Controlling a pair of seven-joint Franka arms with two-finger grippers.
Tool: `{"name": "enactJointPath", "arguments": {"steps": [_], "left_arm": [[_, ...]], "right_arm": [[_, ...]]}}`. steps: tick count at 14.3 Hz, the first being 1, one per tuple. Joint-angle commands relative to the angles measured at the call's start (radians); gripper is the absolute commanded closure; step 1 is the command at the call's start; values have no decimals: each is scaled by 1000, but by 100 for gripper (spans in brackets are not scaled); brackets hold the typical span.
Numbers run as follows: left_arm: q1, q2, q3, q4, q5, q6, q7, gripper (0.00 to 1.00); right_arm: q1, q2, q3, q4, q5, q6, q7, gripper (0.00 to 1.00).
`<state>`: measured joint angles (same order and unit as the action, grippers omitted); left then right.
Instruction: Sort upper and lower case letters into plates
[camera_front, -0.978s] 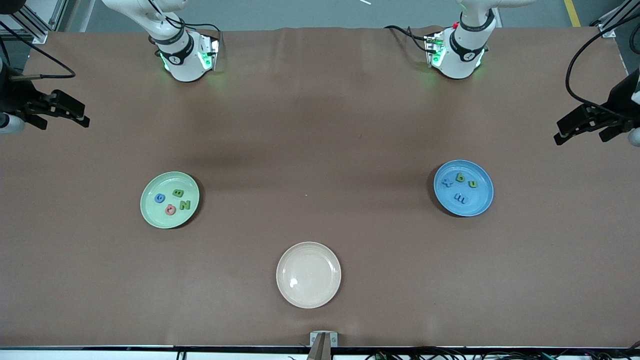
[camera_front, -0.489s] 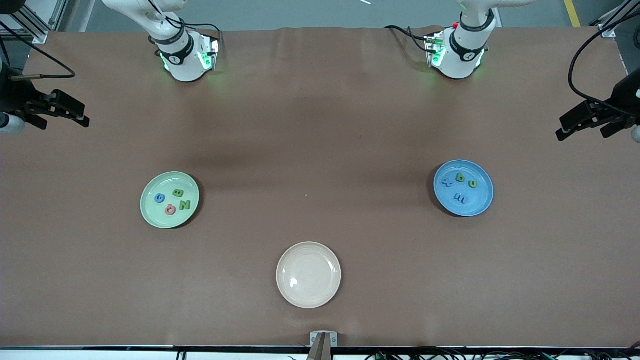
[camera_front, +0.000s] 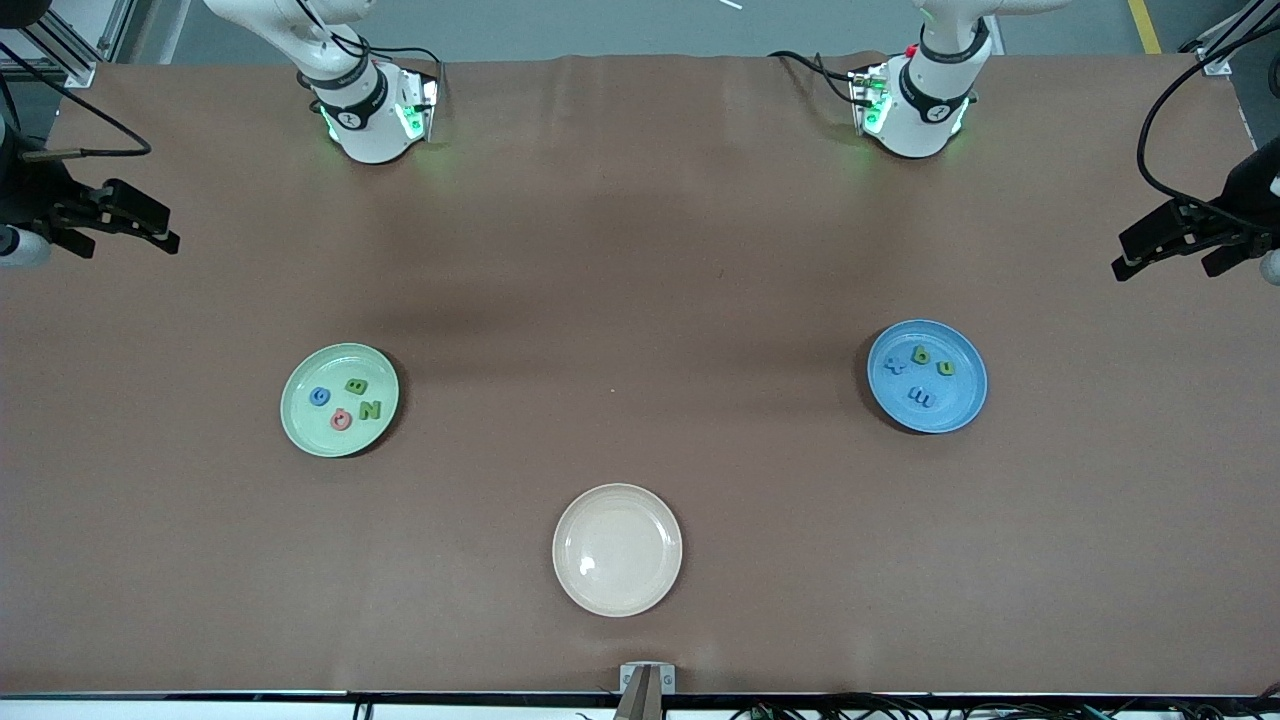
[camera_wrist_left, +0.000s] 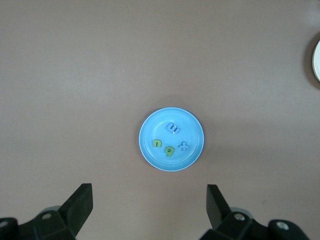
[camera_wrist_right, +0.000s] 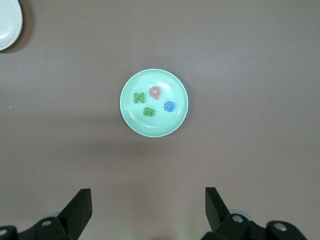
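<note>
We see both arms waiting, drawn back to the two ends of the brown worktop (camera_front: 640, 250) and raised above it. The left hand (camera_front: 1165, 245) hangs over the left arm's end of the worktop, its fingers (camera_wrist_left: 80, 202) spread wide with nothing between them; the right hand (camera_front: 125, 222) hangs over the right arm's end, its fingers (camera_wrist_right: 80, 207) likewise spread and holding nothing. We find the mint green plate (camera_front: 300, 425) toward the right arm's end, carrying four letters: a green N (camera_front: 370, 409), a green B (camera_front: 355, 386), a pink Q (camera_front: 341, 419) and a blue G (camera_front: 320, 396). In the right wrist view the same plate (camera_wrist_right: 131, 117) lies flat below the hand, well apart from it. The blue plate (camera_front: 965, 405) sits toward the left arm's end and holds a green b (camera_front: 921, 354), a green u (camera_front: 944, 368), a blue t (camera_front: 896, 366) and a blue m (camera_front: 921, 397). We also see it in the left wrist view (camera_wrist_left: 150, 155), lying below that hand. A cream-beige plate (camera_front: 617, 575) lies nearer the front camera than both coloured plates, between them, and it carries no letters.
</note>
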<state>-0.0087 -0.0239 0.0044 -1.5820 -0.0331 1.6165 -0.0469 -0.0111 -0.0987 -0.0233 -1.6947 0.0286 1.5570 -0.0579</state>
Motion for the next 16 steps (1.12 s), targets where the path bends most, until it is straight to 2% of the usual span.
{"name": "enactJointPath", "arguments": {"steps": [1,9,12,16], "left_arm": [[1,-11,0,-7,15,-1,27,0],[1,-5,6,0,19,0,24,0],[1,-5,5,0,31,-3,24,0],[-5,-7,-1,-1,33,-10,25,0]], "right_arm": [[-17,-13,9,-10,5,-5,6,0],[-13,-6,11,-5,-9,0,0,0],[-13,-6,11,-8,-39,-2,-2,0],[-13,-7,11,-13,-29,-8,15,0]]}}
